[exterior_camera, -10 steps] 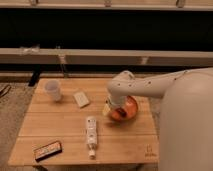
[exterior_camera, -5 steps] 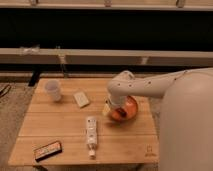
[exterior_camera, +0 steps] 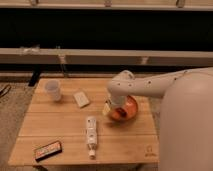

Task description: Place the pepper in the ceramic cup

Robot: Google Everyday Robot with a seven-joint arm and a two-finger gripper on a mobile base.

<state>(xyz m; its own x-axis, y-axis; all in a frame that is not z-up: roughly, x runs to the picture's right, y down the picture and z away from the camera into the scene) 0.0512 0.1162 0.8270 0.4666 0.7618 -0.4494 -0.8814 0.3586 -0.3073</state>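
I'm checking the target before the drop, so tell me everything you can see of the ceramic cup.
The ceramic cup is small, plain white, slightly tapered toward its base, with no handle showing. It stands upright, mouth up, near the far-left corner of the wooden table, touching only the tabletop; a flat pale packet lies apart to its right. Part of its inside is visible. The pincer is away from it, at the left rim of the orange bowl.

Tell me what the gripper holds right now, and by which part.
Cannot be told. The gripper is down at the left rim of the orange bowl, and whatever it may grasp is hidden.
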